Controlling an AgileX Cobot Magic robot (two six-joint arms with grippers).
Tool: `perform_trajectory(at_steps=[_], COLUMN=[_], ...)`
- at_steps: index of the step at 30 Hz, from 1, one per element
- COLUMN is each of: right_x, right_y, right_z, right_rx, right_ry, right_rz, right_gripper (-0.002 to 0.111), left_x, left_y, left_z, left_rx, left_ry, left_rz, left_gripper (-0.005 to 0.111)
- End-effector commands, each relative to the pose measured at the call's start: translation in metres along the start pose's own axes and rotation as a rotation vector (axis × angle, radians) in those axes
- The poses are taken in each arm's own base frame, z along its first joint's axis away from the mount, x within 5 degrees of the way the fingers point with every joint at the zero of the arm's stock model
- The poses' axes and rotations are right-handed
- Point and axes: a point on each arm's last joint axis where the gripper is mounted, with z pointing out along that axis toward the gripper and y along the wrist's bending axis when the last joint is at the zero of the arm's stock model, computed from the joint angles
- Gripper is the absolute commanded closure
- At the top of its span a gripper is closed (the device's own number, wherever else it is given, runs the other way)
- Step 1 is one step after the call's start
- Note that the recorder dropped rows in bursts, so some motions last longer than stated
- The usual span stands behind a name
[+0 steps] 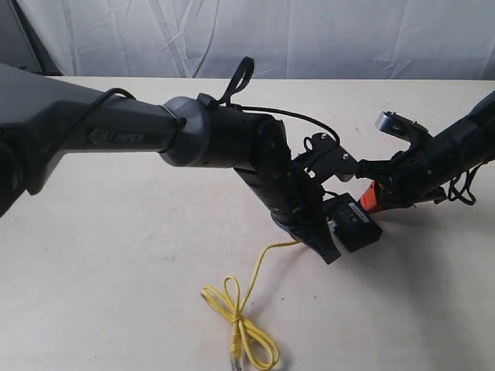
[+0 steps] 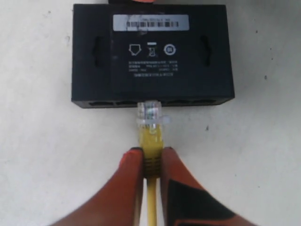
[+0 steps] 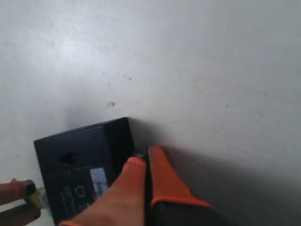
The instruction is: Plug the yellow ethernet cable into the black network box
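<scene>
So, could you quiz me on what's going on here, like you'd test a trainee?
1. True or false: the left gripper holds the yellow ethernet cable just behind its plug.
2. Which side of the black network box faces the plug? A) the port side B) the labelled top C) a blank side
3. Fill in: the cable's far end lies in a loose ____ on the table.
Key: 1 true; 2 A; 3 knot.

surface: cream tabletop [image 1: 93, 294], lightly scuffed | backdrop: wrinkled white cloth [image 1: 325, 39] | light: soft, even
</scene>
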Motion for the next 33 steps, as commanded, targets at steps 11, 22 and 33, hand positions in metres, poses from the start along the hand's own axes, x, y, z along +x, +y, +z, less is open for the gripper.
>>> perform_trajectory(at_steps=[11, 22, 33], right_x=[0.001, 0.001, 0.001], right_y=[0.005, 0.005, 0.005], right_z=[0.002, 0.002, 0.002], right_rx=[-0.057, -0.059, -0.058], right_ry=[0.000, -0.002, -0.001], right_rz=[-0.008, -0.005, -0.010], right_gripper=[0.109, 0.109, 0.109], left_x=[0.002, -0.012, -0.008], left_y=[-0.001, -0.001, 0.003], left_z=[0.008, 0.002, 0.002], left_rx=[0.011, 0.022, -0.005], left_ry=[0.013, -0.037, 0.005], left_rz=[-0.008, -0.035, -0.019], left_gripper=[0.107, 0.107, 0.107])
